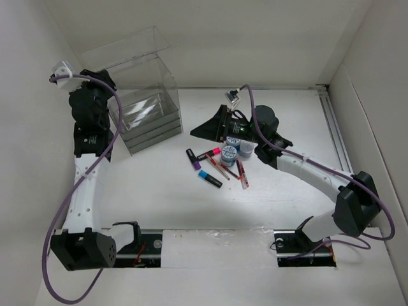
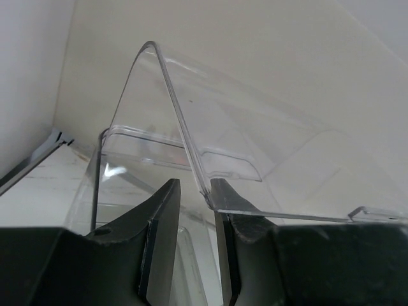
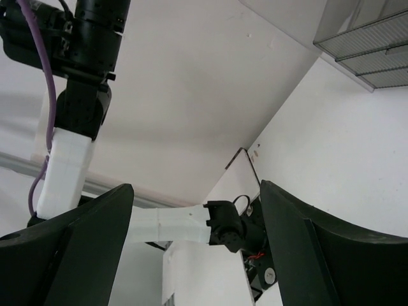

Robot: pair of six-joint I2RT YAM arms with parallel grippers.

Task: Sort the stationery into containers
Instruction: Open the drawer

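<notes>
Gently, we should draw the narrow, unclamped left claw [image 2: 194,196] straight off the organizer lid [image 2: 210,108]; right claw [image 3: 196,191] gapes wide, empty.

no legible text in any view, white label [image 1: 91,138] on left arm [image 1: 83,185] blurred, print on tubs [image 1: 233,141] too small

Clear plastic box-shaped organizer [image 1: 145,120], lid raised, far left; short black markers [image 1: 209,179], thin red pens [image 1: 224,169], blue-white tubs [image 1: 228,152] clustered mid-counter [image 1: 159,204].
</notes>
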